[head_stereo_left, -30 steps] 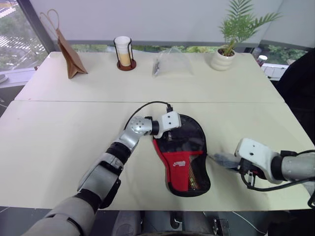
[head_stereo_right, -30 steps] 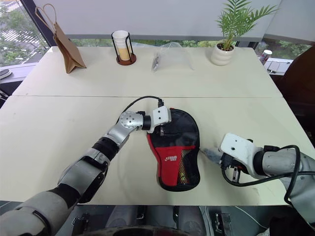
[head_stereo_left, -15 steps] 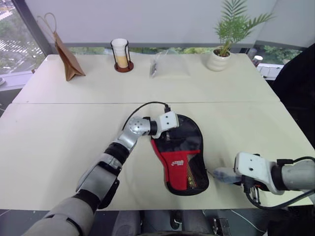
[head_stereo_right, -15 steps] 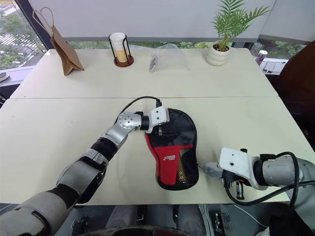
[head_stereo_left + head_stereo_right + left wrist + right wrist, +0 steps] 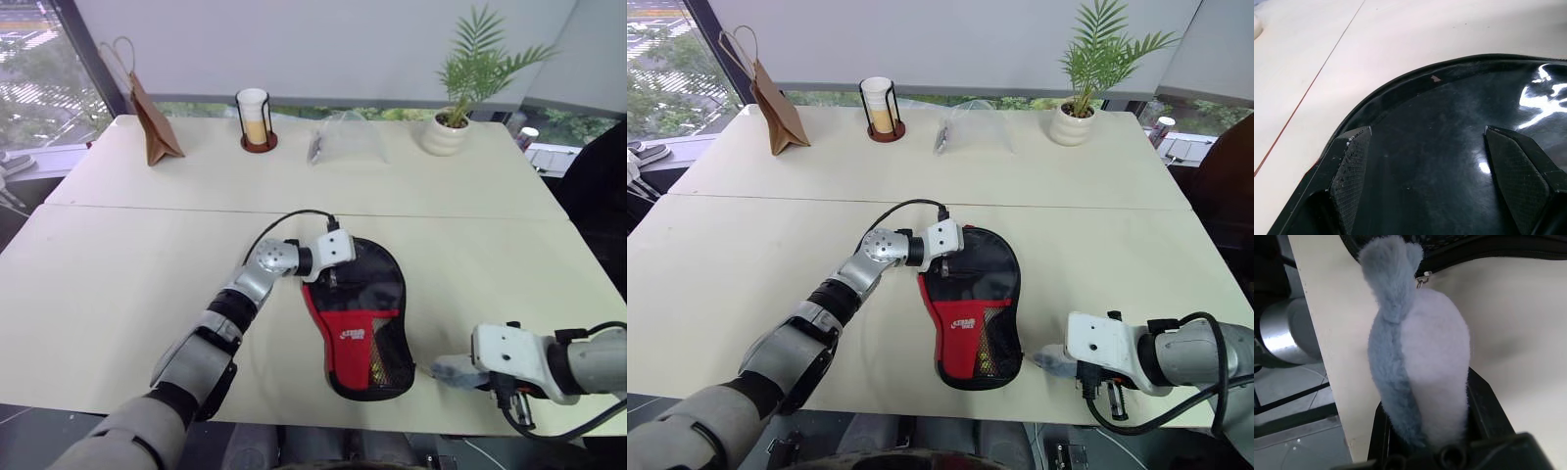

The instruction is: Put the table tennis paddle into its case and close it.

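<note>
The case [image 5: 364,313], a black paddle-shaped pouch with a red panel and a mesh pocket, lies flat in the middle of the table. My left gripper [image 5: 1426,134] is open, its two fingers spread over the round glossy black end of the case [image 5: 1449,161], at its left rim. My right gripper [image 5: 1425,431] is shut on a long blue-and-white plush charm that hangs by a small metal ring from the case's zip edge, just right of the case's narrow end. The table tennis paddle is hidden.
Along the far edge stand a brown paper bag [image 5: 152,127], a cup in a wire holder [image 5: 255,119], a clear plastic bag [image 5: 343,137] and a potted plant [image 5: 456,122]. The right gripper hangs close to the table's front edge [image 5: 460,426]. A seam [image 5: 147,207] crosses the table.
My right gripper has drawn back toward the table's front edge, taking the plush charm with it. The left arm and the case have stayed put. The camera shifted a little.
</note>
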{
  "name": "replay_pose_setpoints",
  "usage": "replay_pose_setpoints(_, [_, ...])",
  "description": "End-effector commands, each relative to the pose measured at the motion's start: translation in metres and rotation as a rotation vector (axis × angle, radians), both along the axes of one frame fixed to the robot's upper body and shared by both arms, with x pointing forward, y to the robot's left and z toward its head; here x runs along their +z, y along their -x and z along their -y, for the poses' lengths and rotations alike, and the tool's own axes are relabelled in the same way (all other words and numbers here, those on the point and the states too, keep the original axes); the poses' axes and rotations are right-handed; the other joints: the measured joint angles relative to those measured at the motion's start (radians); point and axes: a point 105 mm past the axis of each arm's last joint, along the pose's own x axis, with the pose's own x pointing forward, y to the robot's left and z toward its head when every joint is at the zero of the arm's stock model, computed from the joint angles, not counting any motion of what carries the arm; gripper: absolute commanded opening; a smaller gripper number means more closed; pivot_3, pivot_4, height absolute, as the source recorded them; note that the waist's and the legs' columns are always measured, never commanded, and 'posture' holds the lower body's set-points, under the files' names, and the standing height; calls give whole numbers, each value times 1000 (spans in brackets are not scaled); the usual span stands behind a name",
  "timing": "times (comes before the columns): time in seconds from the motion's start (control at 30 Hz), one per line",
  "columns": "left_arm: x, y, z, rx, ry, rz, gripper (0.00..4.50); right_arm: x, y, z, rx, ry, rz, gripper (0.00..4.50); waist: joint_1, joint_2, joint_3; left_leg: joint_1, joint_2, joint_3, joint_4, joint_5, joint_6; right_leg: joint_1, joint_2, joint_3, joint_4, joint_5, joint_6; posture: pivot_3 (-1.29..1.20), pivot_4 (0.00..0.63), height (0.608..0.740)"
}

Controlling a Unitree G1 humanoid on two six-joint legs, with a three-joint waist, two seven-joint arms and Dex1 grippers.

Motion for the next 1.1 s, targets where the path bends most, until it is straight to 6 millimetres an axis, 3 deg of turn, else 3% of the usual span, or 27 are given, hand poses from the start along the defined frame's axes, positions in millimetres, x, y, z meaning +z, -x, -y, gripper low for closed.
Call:
replay_pose_setpoints(0.03, [-59,10,-34,63,-215,-140,3848,8,5,-7,31,-9,-7,212,-6,-2,0,-1,0,0,0,0,0,1,0,-1,-4,2,-1,0,150,735])
replay_pose_setpoints(0.3, [-60,11,-33,61,-213,-141,3848,11,27,-22,55,-50,-108,212,-11,-6,-2,-11,-2,-4,1,0,0,-4,-6,-8,-6,6,-5,0,150,735])
replay_pose_setpoints(0.77, [-60,12,-30,57,-208,-145,3848,4,43,-26,75,-51,-172,212,-10,-5,-3,-14,-1,-7,-2,-2,-3,-3,-7,-11,-15,6,-5,0,150,735])
replay_pose_setpoints(1.1, [-60,12,-29,58,-205,-144,3848,10,33,-24,61,-41,-123,212,-11,-5,-3,-14,-1,-7,-4,-2,-3,-3,-8,-12,-17,4,-2,0,150,735])
